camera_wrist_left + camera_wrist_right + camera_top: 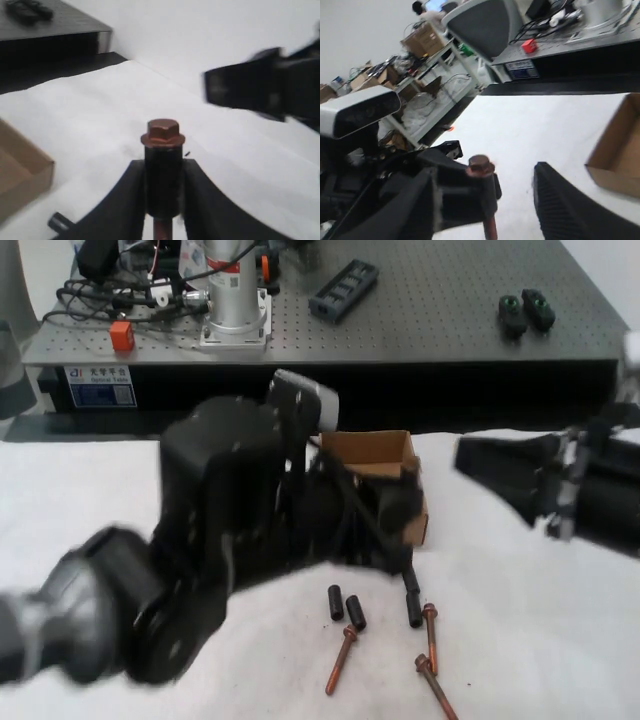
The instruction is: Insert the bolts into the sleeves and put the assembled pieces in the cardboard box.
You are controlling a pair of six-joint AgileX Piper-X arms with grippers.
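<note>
My left gripper [163,172] is shut on a black sleeve [162,180] with a copper bolt [162,132] standing through it, hex head up. In the high view this gripper [403,508] hangs at the left front of the open cardboard box [370,452]. My right gripper [478,466] hovers open to the right of the box, apart from the left one, nothing between its ribbed fingers [570,210]. It faces the held bolt [480,167]. Three loose bolts [342,660] and three loose sleeves [355,612] lie on the white cloth near the front.
A raised black perforated bench [420,320] runs along the back with a metal post, cables and small black parts. The box [22,172] sits on the cloth with one sleeve [57,220] lying beside it. White cloth [540,640] covers the work area.
</note>
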